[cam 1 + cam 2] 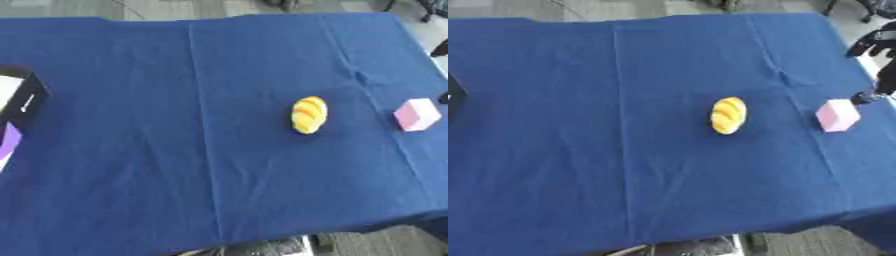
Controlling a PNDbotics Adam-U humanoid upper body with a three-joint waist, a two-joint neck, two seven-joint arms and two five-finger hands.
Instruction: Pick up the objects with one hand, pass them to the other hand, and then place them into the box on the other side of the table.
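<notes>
Bread roll (pixel 309 115) lies mid-worktop (pixel 175 150) beside a pink cube (pixel 836 115). Right hand (pixel 878 65) hangs at the far right edge, just beside the cube; its fingers are open. Black box (pixel 22 97) sits far left

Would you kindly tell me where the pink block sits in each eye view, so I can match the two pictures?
Left eye view: the pink block lies near the right edge, at mid-height.
Right eye view: it sits further in from the right edge, just below the right robot hand.
Shared landmark: the yellow bread-shaped toy lies to its left in both.
</notes>
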